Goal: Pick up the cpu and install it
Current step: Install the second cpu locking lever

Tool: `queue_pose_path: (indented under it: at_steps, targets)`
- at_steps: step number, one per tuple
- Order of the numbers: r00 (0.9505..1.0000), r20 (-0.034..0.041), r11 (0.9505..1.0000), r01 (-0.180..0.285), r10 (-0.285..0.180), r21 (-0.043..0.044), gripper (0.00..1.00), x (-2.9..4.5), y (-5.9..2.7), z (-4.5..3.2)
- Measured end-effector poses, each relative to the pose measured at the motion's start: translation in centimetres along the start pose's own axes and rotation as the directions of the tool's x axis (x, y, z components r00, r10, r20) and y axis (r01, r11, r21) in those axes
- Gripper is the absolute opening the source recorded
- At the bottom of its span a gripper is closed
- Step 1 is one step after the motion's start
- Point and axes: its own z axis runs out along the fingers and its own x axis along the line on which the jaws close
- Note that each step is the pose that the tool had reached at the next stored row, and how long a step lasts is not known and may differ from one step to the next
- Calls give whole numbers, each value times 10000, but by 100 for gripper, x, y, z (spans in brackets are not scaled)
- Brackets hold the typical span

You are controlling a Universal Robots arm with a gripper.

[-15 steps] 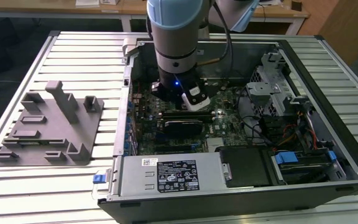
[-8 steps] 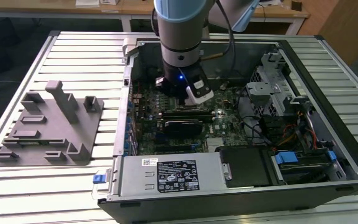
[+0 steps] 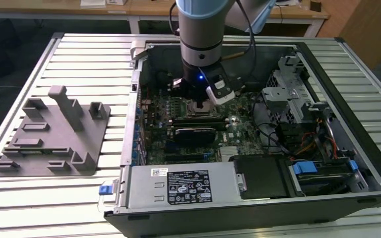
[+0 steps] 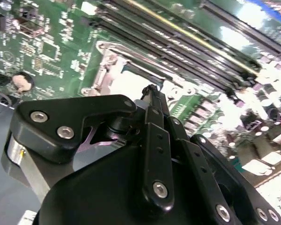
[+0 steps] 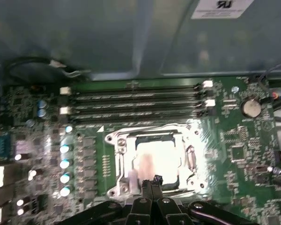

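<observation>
The cpu [image 5: 155, 158] is a pale square lying flat inside the metal socket frame [image 5: 116, 154] on the green motherboard [image 5: 234, 150]; in the second wrist view it shows as a bright patch [image 4: 131, 83]. My gripper [image 5: 152, 182] hangs just above the socket's near edge, its black fingers [image 4: 152, 101] pressed together with nothing seen between them. In the exterior view the gripper [image 3: 200, 101] reaches down into the open computer case [image 3: 376, 163] over the board's middle.
Memory slots [image 5: 136, 101] run beside the socket. A grey plastic fixture [image 3: 51, 134] with upright posts stands on the slatted table at the exterior view's left. A power supply [image 3: 177, 186], drive cage [image 3: 286, 94] and cables [image 3: 309, 144] crowd the case.
</observation>
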Motion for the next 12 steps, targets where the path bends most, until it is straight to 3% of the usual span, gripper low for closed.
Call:
queue_pose_path:
  at_steps: [5, 12]
  targets:
    - [10000, 2, 10000, 3, -3, 48, 11, -103, 66, 19]
    - [10000, -1, 10000, 3, -3, 60, 11, -114, 74, 21]
